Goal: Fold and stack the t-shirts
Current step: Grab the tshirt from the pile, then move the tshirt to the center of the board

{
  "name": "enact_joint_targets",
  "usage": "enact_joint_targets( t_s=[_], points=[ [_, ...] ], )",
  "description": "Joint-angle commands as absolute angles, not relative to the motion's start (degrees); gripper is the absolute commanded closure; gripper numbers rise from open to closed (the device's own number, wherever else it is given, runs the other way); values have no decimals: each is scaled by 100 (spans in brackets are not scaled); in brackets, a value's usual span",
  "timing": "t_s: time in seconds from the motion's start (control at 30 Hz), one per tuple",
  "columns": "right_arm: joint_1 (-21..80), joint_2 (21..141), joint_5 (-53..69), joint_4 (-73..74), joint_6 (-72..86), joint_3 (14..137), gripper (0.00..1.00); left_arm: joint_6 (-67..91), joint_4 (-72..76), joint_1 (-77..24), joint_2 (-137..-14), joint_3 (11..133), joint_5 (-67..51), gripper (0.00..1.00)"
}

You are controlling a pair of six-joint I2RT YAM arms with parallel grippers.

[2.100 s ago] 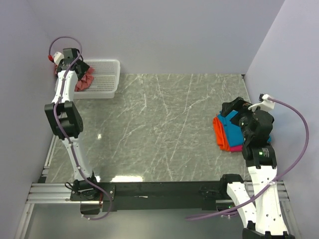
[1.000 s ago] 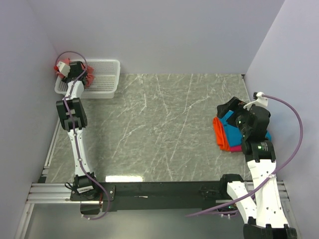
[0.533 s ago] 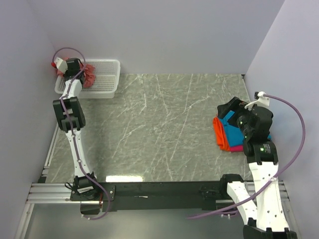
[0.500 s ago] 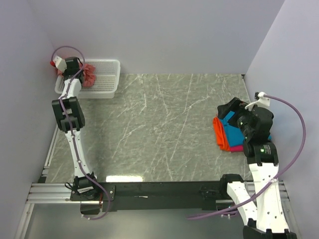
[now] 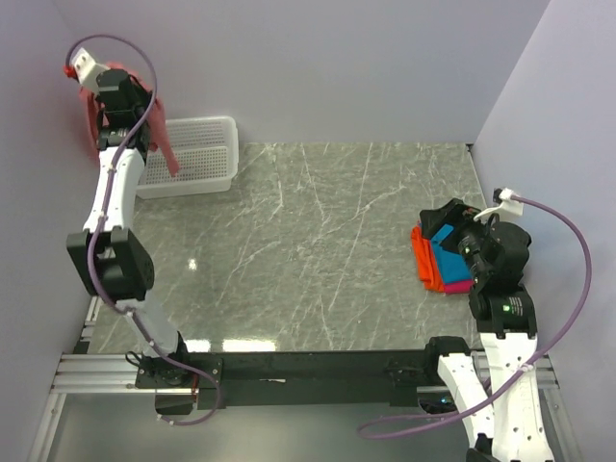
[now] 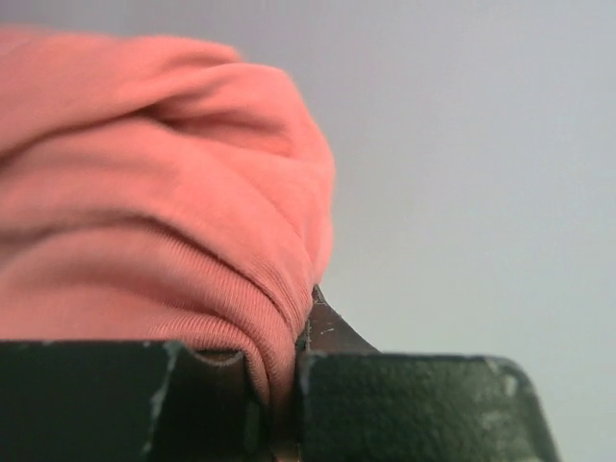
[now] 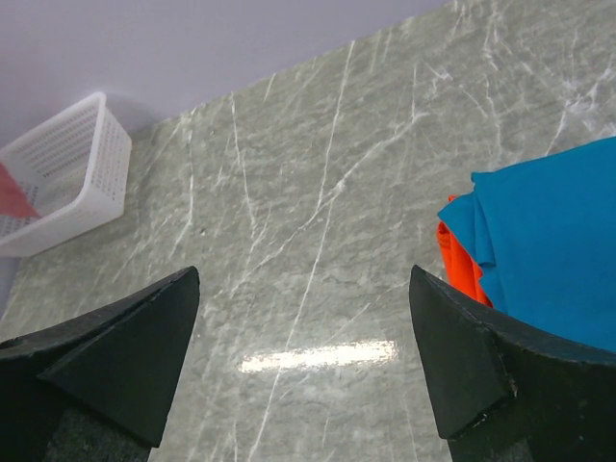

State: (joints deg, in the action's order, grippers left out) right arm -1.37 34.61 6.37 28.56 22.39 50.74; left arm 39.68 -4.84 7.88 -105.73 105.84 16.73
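Up over the far-left corner the left gripper (image 6: 284,380) is pinching the salmon-red t-shirt (image 6: 144,192) high above the white basket (image 5: 207,164), while the right gripper (image 7: 303,289), fingers spread wide, hovers beside the folded stack (image 5: 445,236) of teal, orange and pink shirts at the right edge.

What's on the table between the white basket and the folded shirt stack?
Nothing; the top view shows bare tabletop from basket to stack.

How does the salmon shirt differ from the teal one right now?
The salmon shirt hangs bunched and unfolded, pinched in the left end effector; the teal shirt lies folded. The salmon shirt is airborne; the teal shirt rests atop the orange shirt, ungripped. Both are soft cloth.
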Motion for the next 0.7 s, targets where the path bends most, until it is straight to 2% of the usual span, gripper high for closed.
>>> enact_joint_targets(
  t_s=[0.0, 0.2, 0.33, 0.57, 0.67],
  points=[
    [-123, 3393, 808, 2426, 2162, 4905, 5, 3639, 29, 432, -9705, 10704, 1459, 100],
    [-114, 3287, 923, 2180, 2153, 4632, 5, 3182, -281, -526, -9027, 11276, 1144, 100],
    [-123, 3287, 853, 2180, 2258, 4571, 3, 3392, -142, -1080, -8561, 11014, 239, 100],
    [-123, 3322, 862, 1995, 2522, 4421, 2, 4043, 913, -2642, -7700, 9081, -158, 100],
    [-123, 3366, 730, 2179, 2514, 4465, 1, 3999, 748, -3074, -7585, 8632, -19, 100]
  ],
)
